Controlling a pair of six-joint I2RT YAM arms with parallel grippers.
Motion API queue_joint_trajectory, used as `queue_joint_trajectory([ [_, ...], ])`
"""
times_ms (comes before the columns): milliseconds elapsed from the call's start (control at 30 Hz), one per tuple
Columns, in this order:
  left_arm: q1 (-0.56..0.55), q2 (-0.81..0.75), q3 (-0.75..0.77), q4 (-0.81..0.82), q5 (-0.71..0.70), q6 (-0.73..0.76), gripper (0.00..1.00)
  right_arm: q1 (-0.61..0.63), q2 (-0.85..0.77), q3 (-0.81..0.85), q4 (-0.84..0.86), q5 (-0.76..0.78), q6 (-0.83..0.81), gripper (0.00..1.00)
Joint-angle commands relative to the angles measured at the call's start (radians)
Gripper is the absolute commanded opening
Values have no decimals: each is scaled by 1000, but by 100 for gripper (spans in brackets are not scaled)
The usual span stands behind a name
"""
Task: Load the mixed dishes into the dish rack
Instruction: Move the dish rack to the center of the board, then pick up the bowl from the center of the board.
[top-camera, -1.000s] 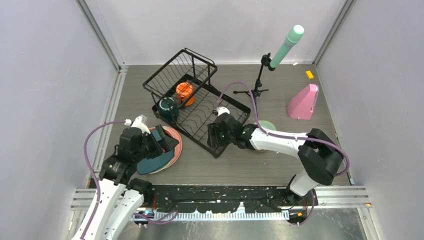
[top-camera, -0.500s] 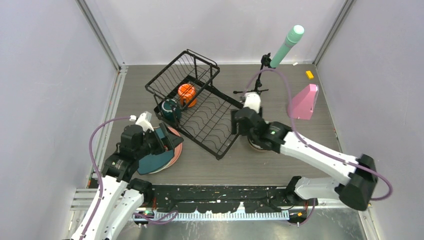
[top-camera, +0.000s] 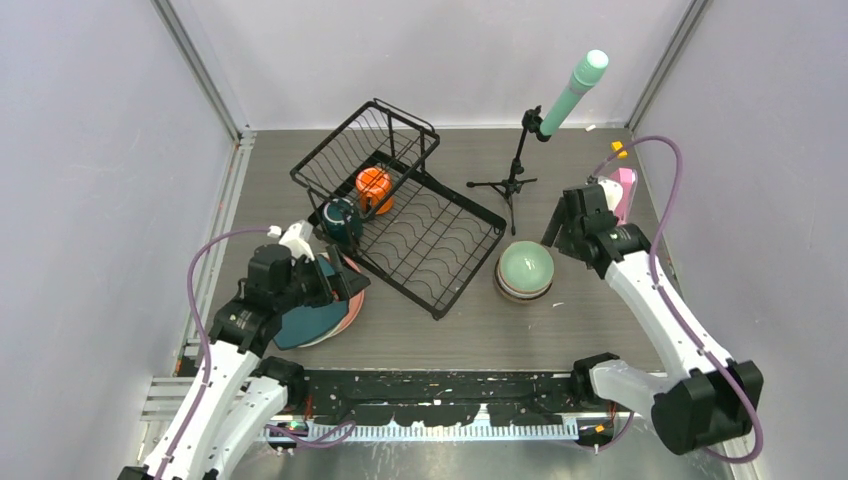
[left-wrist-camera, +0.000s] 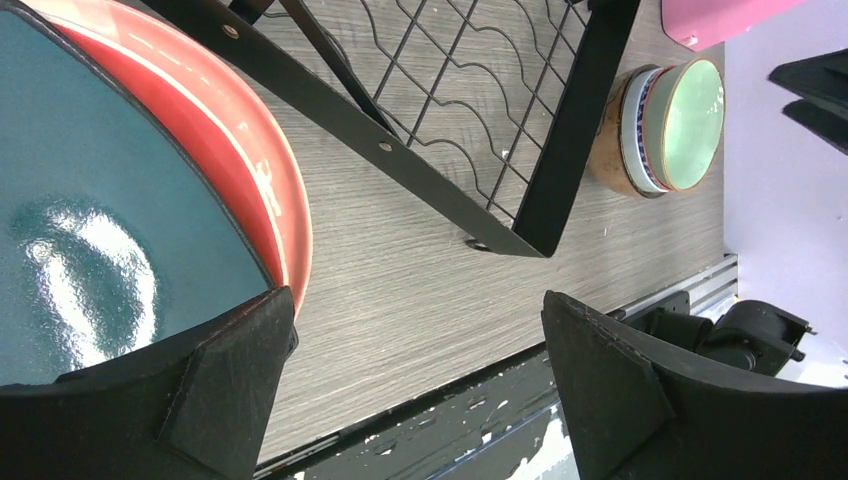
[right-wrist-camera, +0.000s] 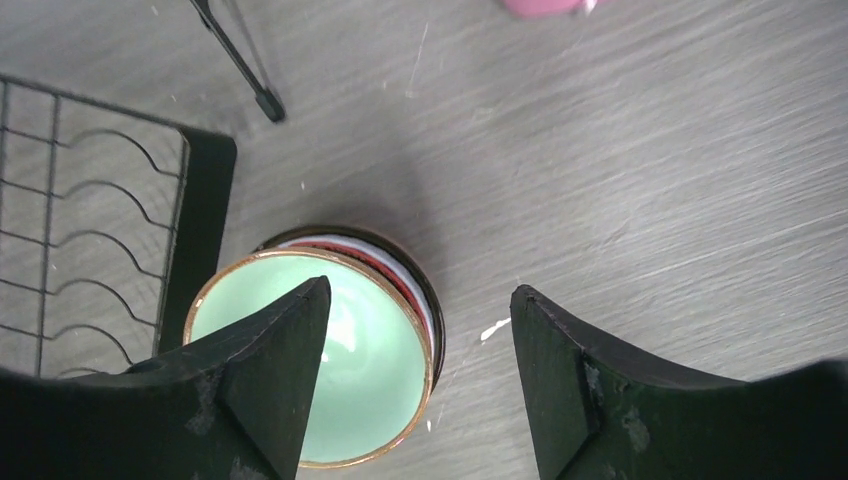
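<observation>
Dish rack holds orange mug; left pincer, right pincer spread.

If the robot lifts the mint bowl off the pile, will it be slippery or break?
Probably slippery: the mint bowl looks shiny and glazed. It seems hard ceramic, so likely stiff and breakable if dropped. It sits nested on the bowls beneath, so lifting might jostle them.

No legible text, label, brand or number on anything.
</observation>
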Motion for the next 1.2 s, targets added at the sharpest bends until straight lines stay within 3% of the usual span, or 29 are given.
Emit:
queue_joint_trajectory([
  [0,-5,-15,32,20,23,32,98,-25,56,2,-18,-145,53,70],
  [300,-5,-48,42,37,11,10,100,-25,33,-56,31,-169,68,66],
  [600,-22,24,44,91,78,28,99,-26,41,-130,88,-184,69,61],
  [733,-112,21,76,54,-64,73,100,-26,50,-141,107,-172,68,55],
  [933,-365,86,112,52,-278,93,100,-26,59,-147,115,-151,56,49],
  [1167,-471,189,159,73,-347,128,100,-25,74,-152,115,-160,48,45],
])
